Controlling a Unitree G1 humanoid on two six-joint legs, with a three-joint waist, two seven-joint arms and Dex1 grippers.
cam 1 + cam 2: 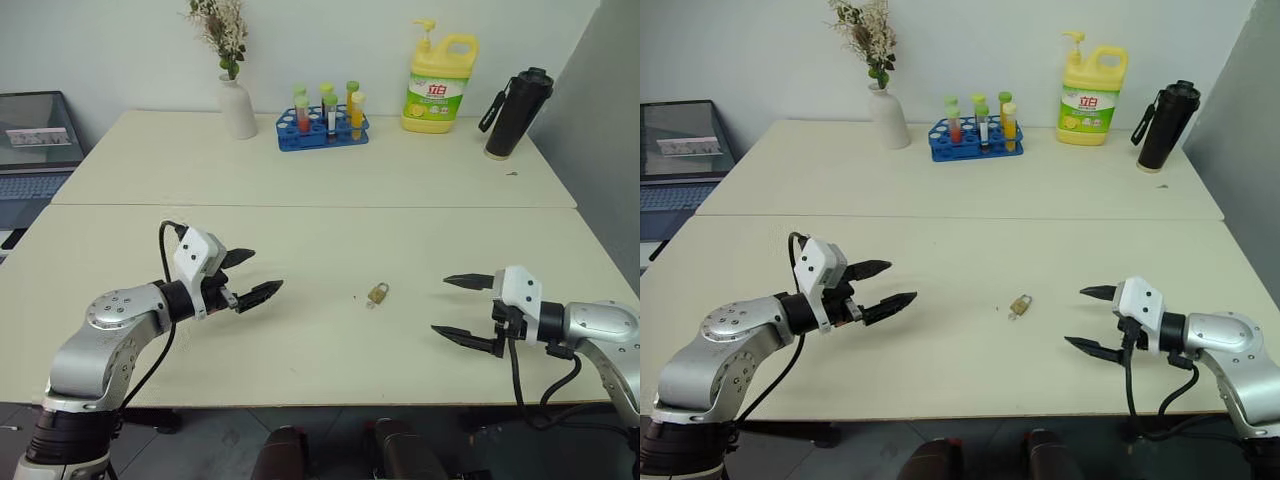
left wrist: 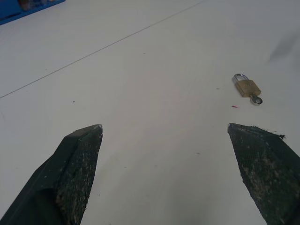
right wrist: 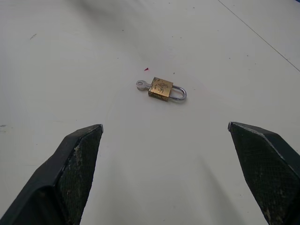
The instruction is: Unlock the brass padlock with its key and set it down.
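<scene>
Two hands flank my target, both with fingers spread wide and nothing between them. At the left of the head view, my left hand (image 1: 250, 275) hovers over the surface (image 1: 320, 240), pointing toward centre frame. The brass padlock (image 1: 378, 293) lies flat just right of centre, touching neither hand, with the key (image 3: 141, 85) apparently seated in its base and the shackle at the opposite end. Its long axis runs on a slant, roughly across the line between the hands. My right hand (image 1: 468, 310), at the right, looks slightly nearer, so I judge it the likelier first reach.
</scene>
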